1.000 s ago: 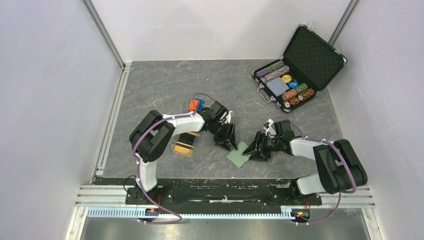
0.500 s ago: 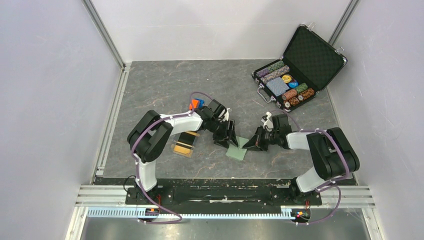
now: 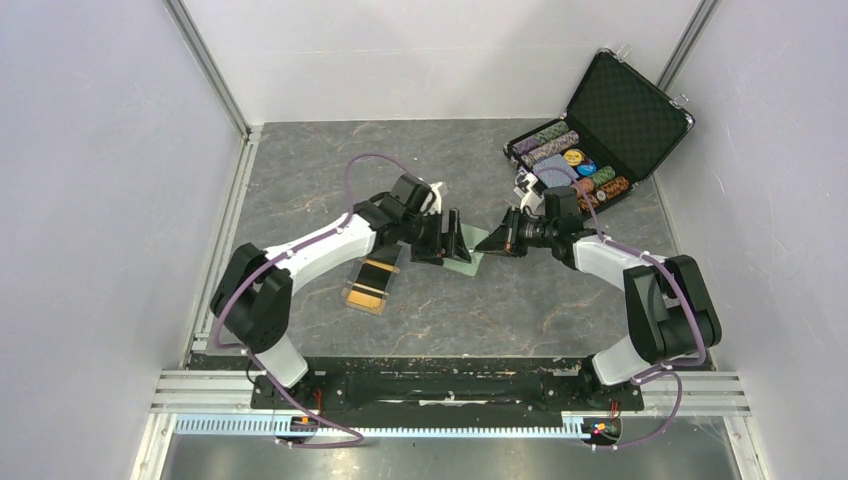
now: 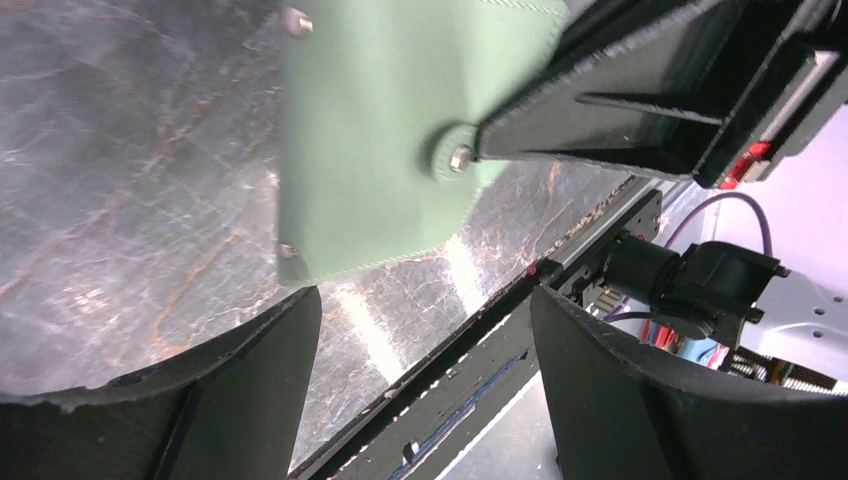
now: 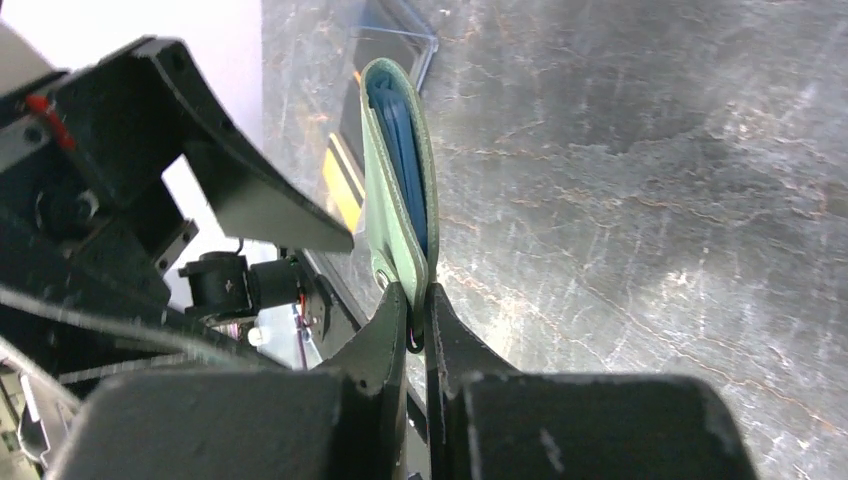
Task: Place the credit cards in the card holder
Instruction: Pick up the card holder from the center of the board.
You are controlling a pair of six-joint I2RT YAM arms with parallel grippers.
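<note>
right gripper (image 5: pixel 418 300): jaws pinched tight on the edge of the sage-green squarish folding card holder (image 4: pixel 380 130), close by its round snap tab (image 4: pixel 457 157). the holder hangs out from the fingertips edge-on, folded nearly flat, a sliver of blue lining (image 5: pixel 405 140) showing in the gap at its far end. can't tell if any edge touches the table. left gripper (image 4: pixel 425 300): jaws spread wide, nothing between them, black curved fingers (image 4: pixel 240 390) set just short of the holder's free side and facing it. from above, the two grippers meet nose to nose mid-table with the holder between them. glossy black and orange-gold credit cards (image 3: pixel 372 275) lie in a clear plastic tray (image 3: pixel 350 298) on the table, below the left forearm, near the holder but apart from it. none of them is at the holder or in either gripper. open black chip case (image 3: pixel 600 130) with coloured chip stacks sits at the far right corner, well apart. dark grey marbled table (image 3: pixel 300 170) under it all.
</note>
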